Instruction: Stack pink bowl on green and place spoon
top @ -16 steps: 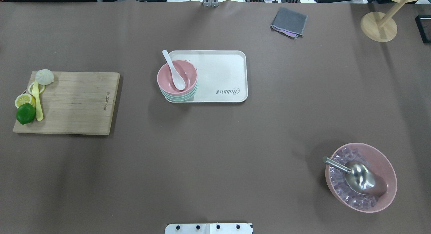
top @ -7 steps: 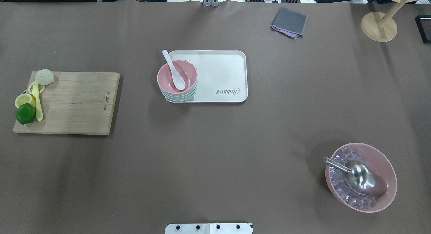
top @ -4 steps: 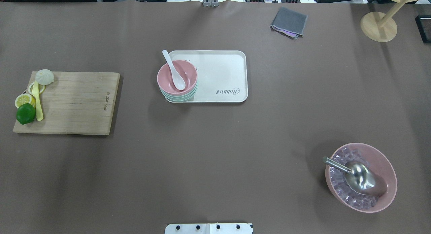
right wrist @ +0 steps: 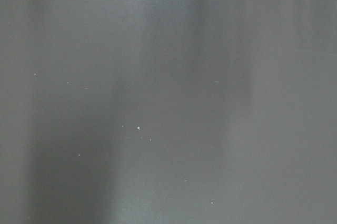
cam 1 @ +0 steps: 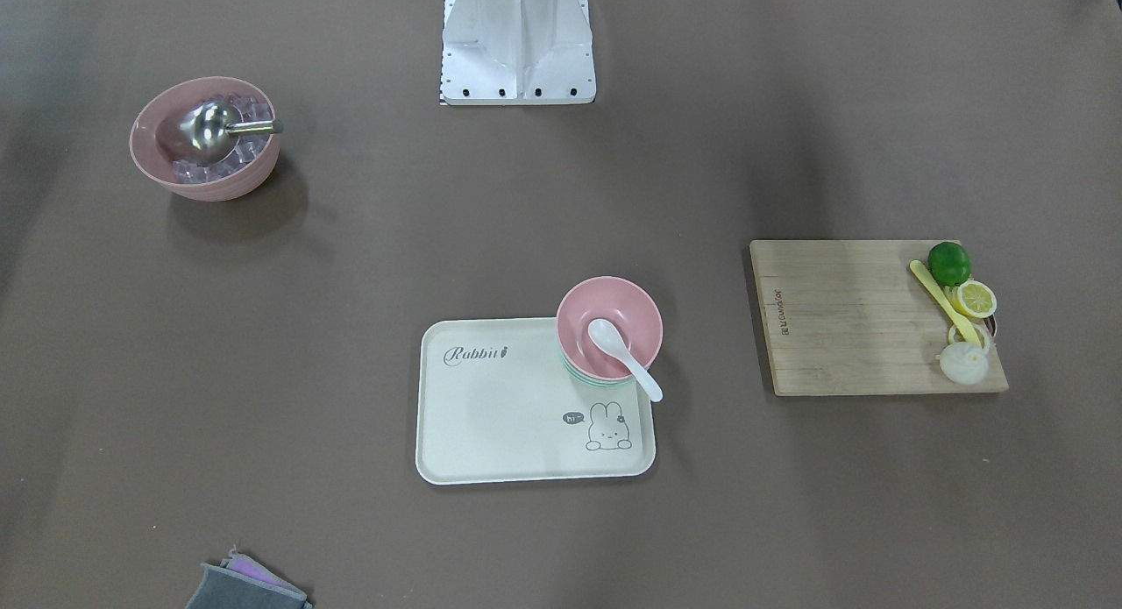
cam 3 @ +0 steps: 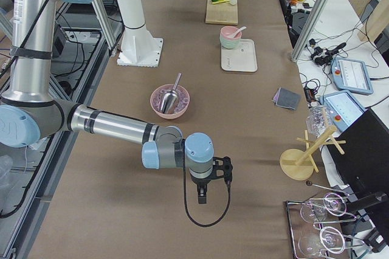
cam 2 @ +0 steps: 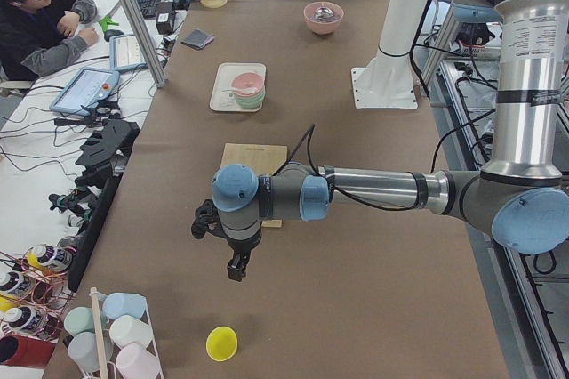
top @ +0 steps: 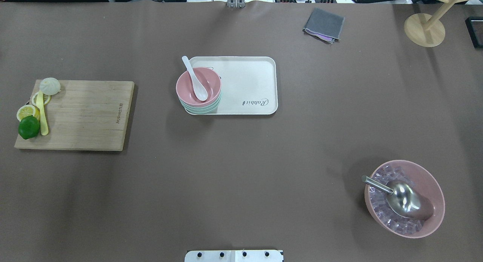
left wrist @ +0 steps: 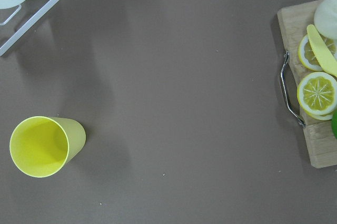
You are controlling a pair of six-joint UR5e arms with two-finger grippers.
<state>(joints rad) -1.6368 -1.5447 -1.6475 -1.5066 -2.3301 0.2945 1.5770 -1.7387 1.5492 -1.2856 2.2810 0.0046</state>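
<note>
The pink bowl (top: 198, 86) is found nested on the green bowls (top: 200, 109) at the left end of the tray (top: 249, 81), toward its near corner. The spoon (top: 195, 81) is laid inside the pink bowl, head down in the hollow, handle propped on the rim; its long axis is set aslant, the handle pointed away from the robot and to its left. A cutting board (top: 86, 115) is seen well apart on the left, a large bowl (top: 434, 181) of ice (top: 400, 225) with a metal scoop (top: 402, 196) well apart on the right. The left gripper (cam 2: 236, 267) is hung near a yellow cup (left wrist: 39, 146), the right gripper (cam 3: 201, 197) over bare table; how either's jaws are set cannot be told
</note>
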